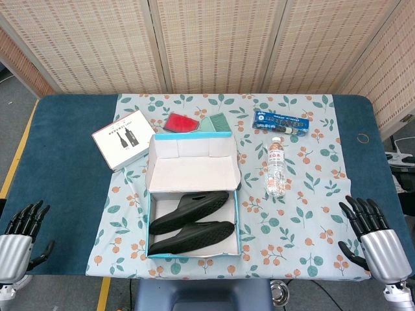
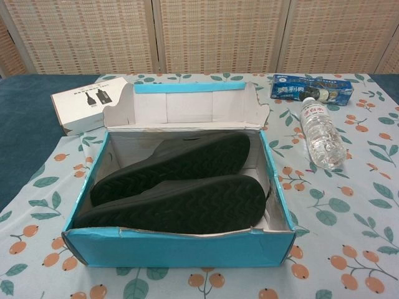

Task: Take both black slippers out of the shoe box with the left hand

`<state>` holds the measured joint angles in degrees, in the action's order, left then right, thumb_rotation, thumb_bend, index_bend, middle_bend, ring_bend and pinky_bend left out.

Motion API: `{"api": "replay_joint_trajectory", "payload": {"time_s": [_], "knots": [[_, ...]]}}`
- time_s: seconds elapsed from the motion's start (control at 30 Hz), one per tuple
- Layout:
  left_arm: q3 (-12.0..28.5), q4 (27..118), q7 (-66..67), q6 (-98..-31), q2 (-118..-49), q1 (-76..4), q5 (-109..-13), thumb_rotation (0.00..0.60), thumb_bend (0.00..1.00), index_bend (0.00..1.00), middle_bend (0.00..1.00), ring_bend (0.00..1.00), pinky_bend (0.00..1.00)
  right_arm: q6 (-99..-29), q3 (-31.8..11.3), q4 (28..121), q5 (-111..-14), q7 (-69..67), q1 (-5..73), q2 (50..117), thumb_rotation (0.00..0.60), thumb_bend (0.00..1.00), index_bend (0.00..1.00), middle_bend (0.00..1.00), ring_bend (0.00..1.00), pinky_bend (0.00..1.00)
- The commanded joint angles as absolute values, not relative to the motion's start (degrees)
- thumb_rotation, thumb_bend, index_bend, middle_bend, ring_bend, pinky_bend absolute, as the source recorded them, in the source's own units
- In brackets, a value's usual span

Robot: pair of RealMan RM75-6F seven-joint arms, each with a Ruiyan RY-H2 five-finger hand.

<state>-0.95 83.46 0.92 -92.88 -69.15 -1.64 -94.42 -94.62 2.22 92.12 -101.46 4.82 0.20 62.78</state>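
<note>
From the head view, my left robot hand point(image 1: 24, 223) rests at the near left corner of the dark blue desk point(image 1: 61, 155), its fingers spread and holding nothing. My right robot hand point(image 1: 368, 221) sits at the near right corner, likewise spread and holding nothing. Between them, on the floral-print tablecloth point(image 1: 311, 194), stands the open turquoise cardboard shoe box point(image 1: 194, 253) with its lid flap tipped back. Inside it lie the two black slippers point(image 1: 191, 221), soles showing, one overlapping the other. Behind and left of the box is a flat white carton printed with a black device point(image 1: 123, 139). Just behind the box lid are a red pad point(image 1: 179, 122) and a green brush point(image 1: 215, 122). To the right lies a clear plastic water bottle point(image 1: 276, 170), and beyond it a blue packet point(image 1: 281, 121).

From the chest view, neither robot hand shows. The shoe box point(image 2: 181, 249) fills the middle, and both slippers point(image 2: 181, 187) lie inside, ridged soles up, the nearer one along the front wall. The white carton point(image 2: 87, 106) sits behind on the left; the water bottle point(image 2: 321, 134) and blue packet point(image 2: 310, 89) are on the right.
</note>
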Motion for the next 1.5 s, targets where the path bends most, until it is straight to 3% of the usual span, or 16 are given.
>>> {"api": "replay_joint_trajectory", "payload": {"time_s": [0.03,0.3,0.47,0.67,0.9,1.2,1.5], "knots": [[-1.2,83.5,1.1,-92.6,-69.3,-1.7,-94.6,0.600,0.39,0.00,0.00,0.00,0.13,-94.5,2.1,92.1,-101.4,4.6,0.3,62.7,0.580,0.18,0.00,0.00,0.00,0.00],[-4.4,88.0,-2.7,-88.9,-67.8,-5.4,-101.9,0.600,0.40,0.00,0.00,0.00,0.14,-95.6,1.9,92.3,-101.3,3.4,-0.2,62.0,0.580,0.18,0.00,0.00,0.00,0.00],[-7.7,97.6,-12.3,-82.6,-62.9,-10.9,-107.0,0.600,0.39,0.00,0.00,0.00,0.19,-95.3,2.0,92.6,-101.4,3.1,-0.2,61.8,0.579,0.18,0.00,0.00,0.00,0.00],[-6.0,106.1,-14.1,-72.4,-61.9,-17.5,-103.7,0.600,0.37,0.00,0.00,0.00,0.12,-95.2,2.5,92.7,-102.5,2.0,-0.1,61.5,0.582,0.18,0.00,0.00,0.00,0.00],[-3.0,111.0,-14.8,-61.1,-63.5,-24.4,-96.3,0.594,0.35,0.00,0.00,0.00,0.16,-95.4,2.7,92.9,-102.7,1.5,-0.3,61.1,0.580,0.18,0.00,0.00,0.00,0.00],[-0.8,114.5,-3.0,-57.6,-69.8,-26.6,-89.8,0.570,0.33,0.00,0.04,0.05,0.27,-94.1,2.7,93.1,-102.2,1.6,0.0,61.1,0.580,0.18,0.00,0.00,0.00,0.00],[1.4,111.8,3.7,-53.0,-78.4,-30.3,-82.4,0.573,0.32,0.00,0.05,0.06,0.28,-94.0,2.7,93.5,-101.9,1.2,-0.1,60.6,0.580,0.18,0.00,0.00,0.00,0.00]]}}
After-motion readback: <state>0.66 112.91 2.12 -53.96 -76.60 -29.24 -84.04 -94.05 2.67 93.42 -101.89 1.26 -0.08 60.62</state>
